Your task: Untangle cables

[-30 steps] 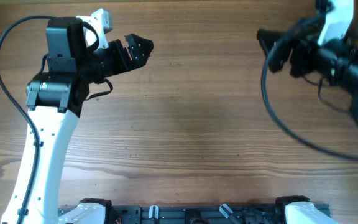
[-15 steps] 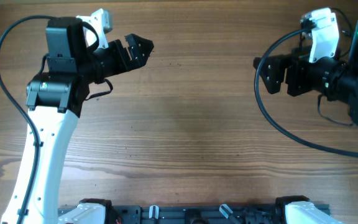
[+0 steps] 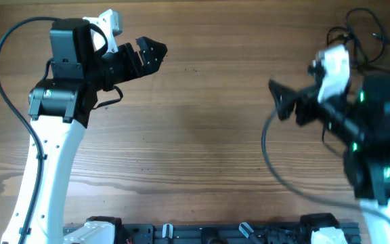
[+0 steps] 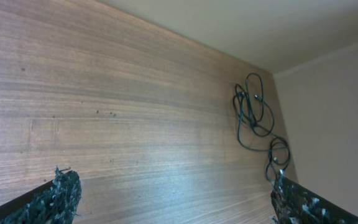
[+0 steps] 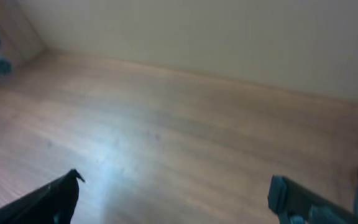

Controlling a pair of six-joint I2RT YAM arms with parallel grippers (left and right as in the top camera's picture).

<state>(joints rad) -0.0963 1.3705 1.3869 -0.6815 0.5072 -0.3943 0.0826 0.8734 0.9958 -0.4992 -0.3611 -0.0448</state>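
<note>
Your cables [image 4: 253, 115] lie tangled in one loose bunch at the far right corner of the table [image 3: 202, 135], long axis along its right edge. The right gripper [image 3: 280, 100] hangs near, the left gripper [image 3: 152, 53] well apart. Both stand spread wide, holding nothing.

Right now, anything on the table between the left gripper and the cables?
Nothing visible. From the left gripper, open, bare table runs straight to the cables by the far edge. The right gripper hangs near them but off that line.
</note>
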